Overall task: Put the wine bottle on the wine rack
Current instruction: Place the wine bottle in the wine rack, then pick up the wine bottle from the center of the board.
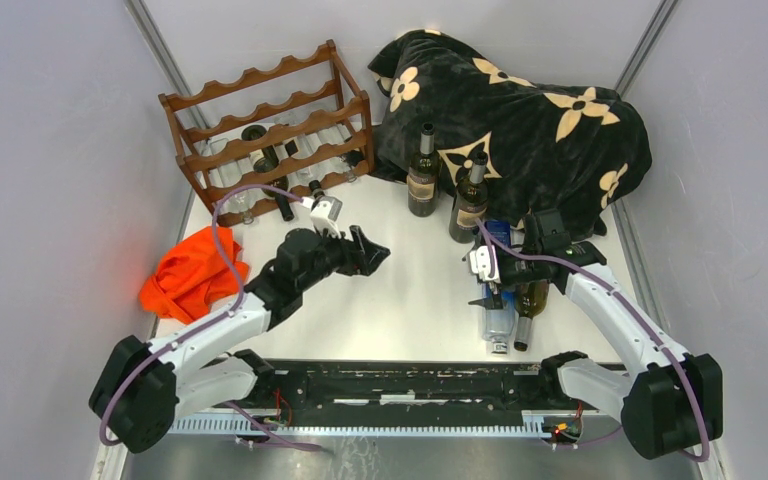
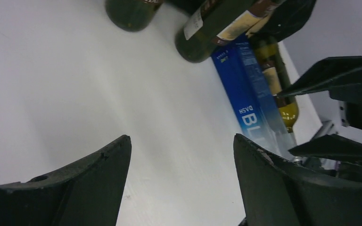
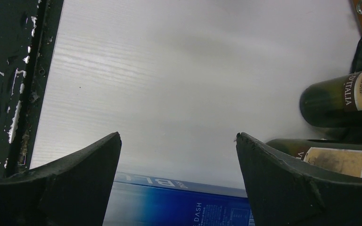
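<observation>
The dark wooden wine rack [image 1: 270, 125] stands at the back left with several bottles lying in its lower tiers. Two dark wine bottles stand upright at mid-table [image 1: 422, 175] [image 1: 470, 200]. A blue-labelled clear bottle [image 1: 497, 315] and an olive-green wine bottle [image 1: 530, 305] lie side by side at the right. My left gripper [image 1: 370, 255] hovers open over bare table, nothing between its fingers [image 2: 181, 139]. My right gripper [image 1: 488, 292] is open just above the blue bottle [image 3: 179, 202], which lies across below its fingertips [image 3: 178, 135].
A crumpled orange cloth [image 1: 192, 275] lies at the left edge. A black blanket with cream flowers [image 1: 520, 120] is heaped at the back right behind the upright bottles. Grey walls close in both sides. The arms' black base rail [image 1: 410, 385] runs along the near edge.
</observation>
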You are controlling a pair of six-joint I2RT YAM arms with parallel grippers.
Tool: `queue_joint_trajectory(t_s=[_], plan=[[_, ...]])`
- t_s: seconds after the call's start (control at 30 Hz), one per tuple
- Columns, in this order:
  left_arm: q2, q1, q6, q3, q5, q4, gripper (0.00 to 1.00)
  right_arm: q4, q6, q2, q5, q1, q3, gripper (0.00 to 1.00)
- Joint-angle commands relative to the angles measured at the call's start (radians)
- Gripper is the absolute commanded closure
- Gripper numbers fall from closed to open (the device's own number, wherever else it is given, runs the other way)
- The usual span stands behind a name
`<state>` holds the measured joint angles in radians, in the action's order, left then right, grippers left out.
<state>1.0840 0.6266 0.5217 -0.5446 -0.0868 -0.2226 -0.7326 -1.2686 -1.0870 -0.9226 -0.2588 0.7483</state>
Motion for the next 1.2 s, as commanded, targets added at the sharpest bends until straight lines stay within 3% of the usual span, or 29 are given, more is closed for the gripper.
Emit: queue_joint_trajectory(t_s=[0.0, 0.3, 0.5, 0.8, 1.17], plan=[[-0.071, 0.018, 0.186, 0.096, -0.098, -0.218, 0.16, 0.036, 0.022, 0.026, -0.004, 0.015, 0.0, 0.02], [-0.121, 0.142, 0.253, 0.173, -0.029, -0.311, 0.16, 0.07, 0.083, 0.053, -0.014, 0.079, 0.008, 0.02], [-0.097, 0.229, 0.255, 0.179, 0.013, -0.32, 0.19, 0.201, 0.235, 0.121, -0.042, 0.162, -0.017, 0.02], [-0.099, 0.257, 0.25, 0.212, 0.057, -0.339, 0.19, 0.381, 0.479, 0.138, -0.058, 0.308, -0.053, 0.02], [-0.216, 0.259, 0.251, 0.242, 0.068, -0.343, 0.18, 0.44, 0.489, 0.093, -0.165, 0.332, -0.073, 0.02]])
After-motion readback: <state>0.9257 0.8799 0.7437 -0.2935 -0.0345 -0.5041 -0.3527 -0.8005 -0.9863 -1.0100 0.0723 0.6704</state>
